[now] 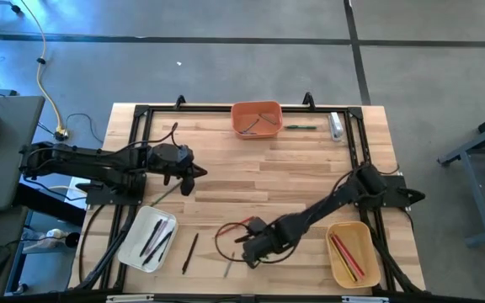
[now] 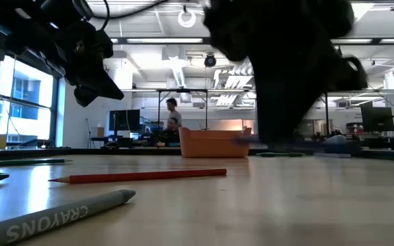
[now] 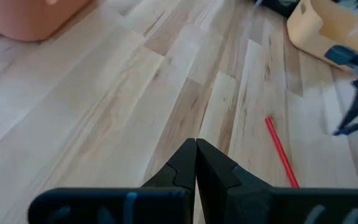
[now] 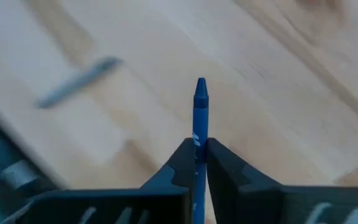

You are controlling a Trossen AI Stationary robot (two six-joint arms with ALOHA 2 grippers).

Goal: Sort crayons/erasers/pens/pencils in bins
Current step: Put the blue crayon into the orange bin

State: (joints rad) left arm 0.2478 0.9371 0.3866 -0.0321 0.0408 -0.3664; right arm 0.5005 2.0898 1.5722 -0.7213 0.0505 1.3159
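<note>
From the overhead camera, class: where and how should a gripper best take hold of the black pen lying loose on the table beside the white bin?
Grip the black pen at mid-length, coming straight down from above, jaws closing across its thin width. It lies flat and nearly lengthwise on bare wood, apart from the white bin, so both long sides look free.

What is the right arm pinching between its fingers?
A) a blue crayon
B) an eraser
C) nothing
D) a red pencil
A: in the right wrist view the blue crayon stands clamped between the right gripper's closed fingers, its tip pointing out above the wooden table.
</note>
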